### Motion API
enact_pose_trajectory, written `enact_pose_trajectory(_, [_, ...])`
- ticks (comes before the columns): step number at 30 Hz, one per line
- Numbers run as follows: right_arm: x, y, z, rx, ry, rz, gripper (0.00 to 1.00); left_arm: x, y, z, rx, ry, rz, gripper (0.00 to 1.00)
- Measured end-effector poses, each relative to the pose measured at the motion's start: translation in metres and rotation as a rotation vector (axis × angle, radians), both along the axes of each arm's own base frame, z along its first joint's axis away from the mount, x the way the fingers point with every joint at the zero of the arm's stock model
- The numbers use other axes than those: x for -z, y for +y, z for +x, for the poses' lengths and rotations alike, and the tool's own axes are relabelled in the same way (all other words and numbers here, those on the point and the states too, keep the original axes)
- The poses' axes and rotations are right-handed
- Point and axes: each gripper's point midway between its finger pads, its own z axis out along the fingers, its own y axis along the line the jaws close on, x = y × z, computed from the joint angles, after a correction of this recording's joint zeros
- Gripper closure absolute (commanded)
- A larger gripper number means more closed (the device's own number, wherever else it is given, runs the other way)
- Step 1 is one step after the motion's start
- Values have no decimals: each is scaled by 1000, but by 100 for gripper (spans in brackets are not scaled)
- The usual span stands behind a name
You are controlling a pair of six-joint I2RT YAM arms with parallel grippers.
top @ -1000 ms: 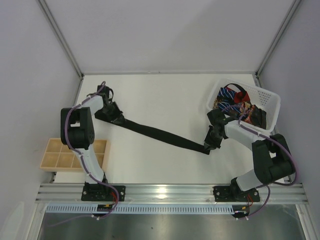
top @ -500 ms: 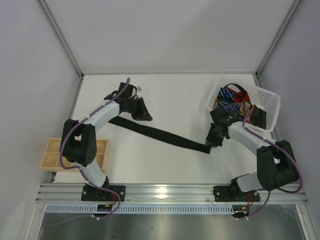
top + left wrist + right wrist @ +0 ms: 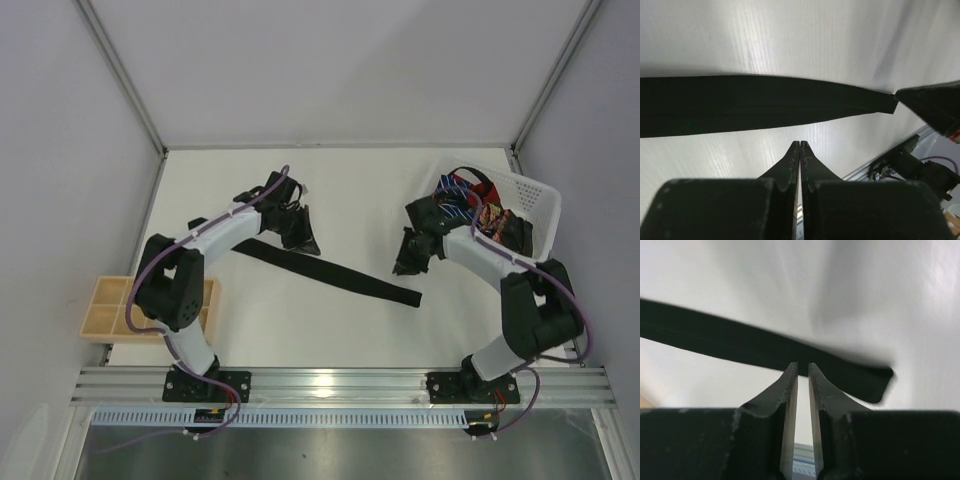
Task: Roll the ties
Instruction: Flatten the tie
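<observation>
Left gripper (image 3: 799, 144): we see fingers clenched, empty; black tie (image 3: 765, 102) lies just beyond the tips.
Right gripper (image 3: 803, 366): we see fingers slightly parted, grasping nothing.

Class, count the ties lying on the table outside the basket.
1: the black tie lies diagonally across the table's middle. Other ties sit tangled in the white basket at far right; some may be hidden.

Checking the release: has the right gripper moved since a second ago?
Yes. The right gripper backed away from the near rail, off the tie's end.
</observation>
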Motion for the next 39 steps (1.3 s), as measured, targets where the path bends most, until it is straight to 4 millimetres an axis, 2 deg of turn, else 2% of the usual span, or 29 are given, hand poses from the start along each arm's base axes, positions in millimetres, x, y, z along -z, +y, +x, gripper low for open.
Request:
enact_pose_trajectory(2, [-7,21,29,-42,-34,26,79,3,9,-7,-13,-3,22,98])
enact_pose_trajectory(6, [-6,70,90,-139,-86,60,79,27,27,-45,-16,66,77,99])
enact_pose_trajectory(9, [6,99,114,-198,-88,61,79,42,31,-62,-7,108,128,100])
enact_pose_trajectory(11, [18,112,122,-228,-72,57,80,46,28,-67,7,111,147,100])
enact_pose_trajectory(14, [31,125,121,-261,-42,60,82,51,21,-72,23,102,168,99])
enact_pose_trajectory(20, [32,140,107,-316,-26,69,82,63,10,-73,19,97,192,100])
enact_pose_trajectory(26, [33,163,72,-384,3,100,82,86,10,-71,-6,134,218,100])
enact_pose_trajectory(29, [33,170,51,-416,32,110,82,86,6,-69,-11,132,205,100])
enact_pose_trajectory(32, [33,174,42,-435,46,104,82,86,3,-67,-13,131,189,100])
enact_pose_trajectory(35, [29,166,47,-426,56,88,82,86,1,-66,-14,126,181,100])
enact_pose_trajectory(39, [8,155,87,-373,5,99,82,86,0,-66,-13,122,177,99])
